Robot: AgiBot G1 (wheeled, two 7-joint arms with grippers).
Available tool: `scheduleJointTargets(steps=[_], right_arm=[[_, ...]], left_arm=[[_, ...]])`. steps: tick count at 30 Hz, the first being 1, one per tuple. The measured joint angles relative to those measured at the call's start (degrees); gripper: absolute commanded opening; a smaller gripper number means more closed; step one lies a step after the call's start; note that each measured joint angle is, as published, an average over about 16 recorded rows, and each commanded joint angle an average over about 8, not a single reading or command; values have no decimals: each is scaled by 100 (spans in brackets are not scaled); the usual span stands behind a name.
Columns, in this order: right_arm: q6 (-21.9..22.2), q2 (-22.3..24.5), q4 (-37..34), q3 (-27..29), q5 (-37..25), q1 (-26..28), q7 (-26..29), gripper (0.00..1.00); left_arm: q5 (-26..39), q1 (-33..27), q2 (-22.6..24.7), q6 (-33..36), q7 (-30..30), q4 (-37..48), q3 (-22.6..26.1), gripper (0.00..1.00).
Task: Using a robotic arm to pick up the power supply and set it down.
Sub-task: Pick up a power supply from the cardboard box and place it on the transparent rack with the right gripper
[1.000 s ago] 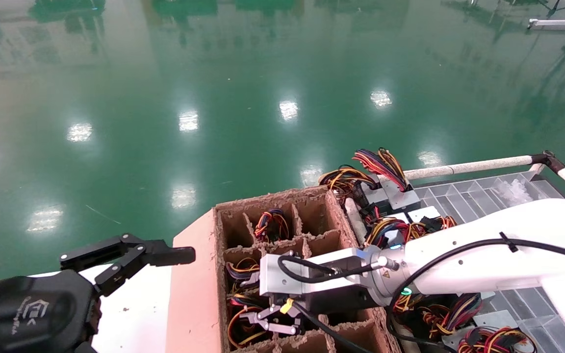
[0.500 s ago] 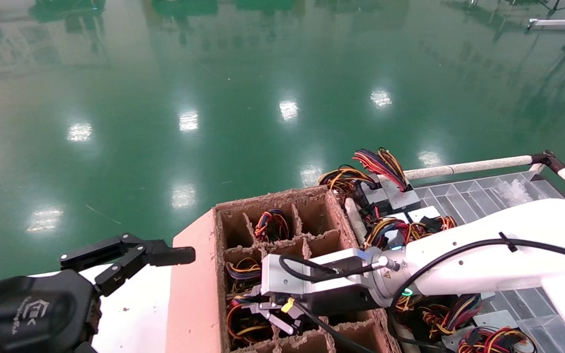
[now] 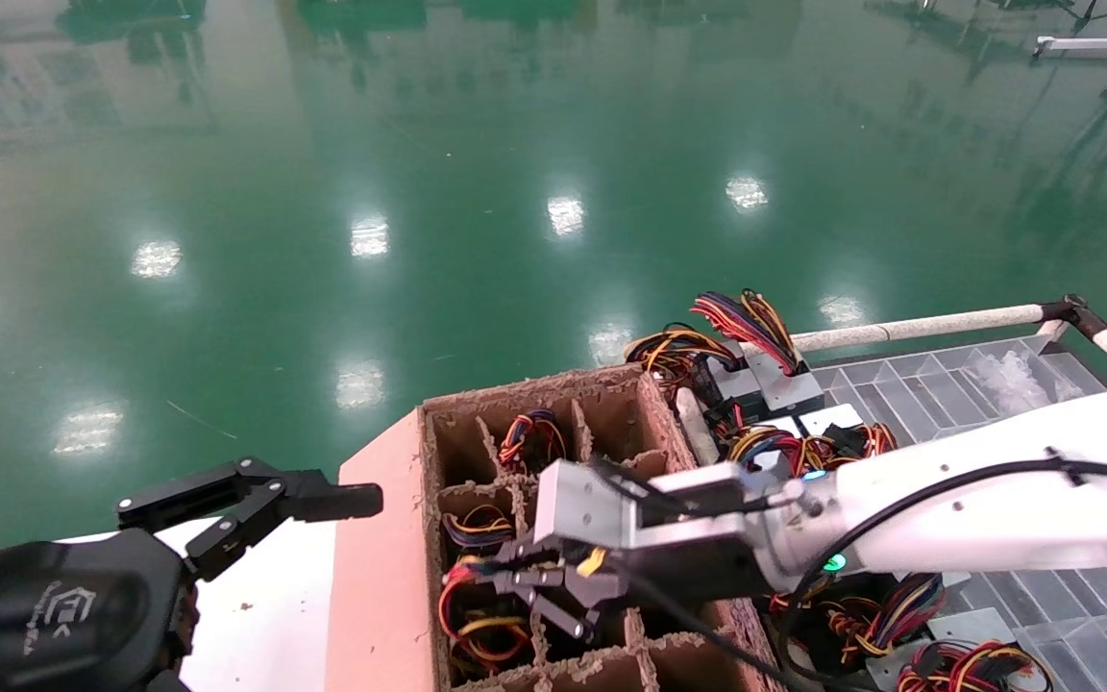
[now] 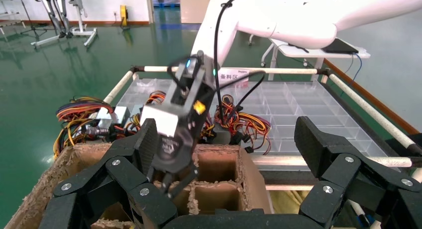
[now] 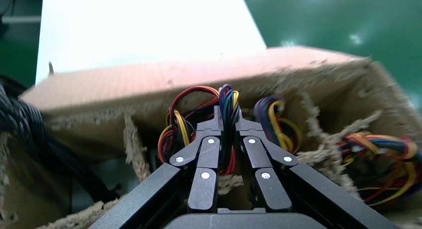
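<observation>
Right gripper (image 5: 226, 120) lifted slightly — clenched on power supply (image 3: 473, 610) wires, cardboard dividers (image 3: 553, 447) crowding; left gripper (image 3: 256, 500) parked, spread.

A: Can you see the supply's metal box?
B: No. Only its wires (image 5: 226, 102) show, between the right gripper (image 5: 226, 120) fingers; the rest sits hidden in the carton (image 3: 390, 538), cut off below.

A small white sign (image 4: 233, 75) is showing in front of the far rail of the clear divided tray (image 4: 298, 114), at about twelve o'clock in the left wrist view. On it the Chinese characters 备料区 are standing in dark print. No other text is reading clearly anywhere.
</observation>
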Motion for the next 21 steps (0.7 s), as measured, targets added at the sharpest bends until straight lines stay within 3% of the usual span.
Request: scheduleJointTargets(steps=[13,21], right_arm=[[-36,636,680,612,812,113,585,0],[-111,1060,878,1060,1294,578,864,0]], left_arm=[[-1,0,-1,-1,1,0,2,100],[-2,-1,-1,-1,1,0,3,100]])
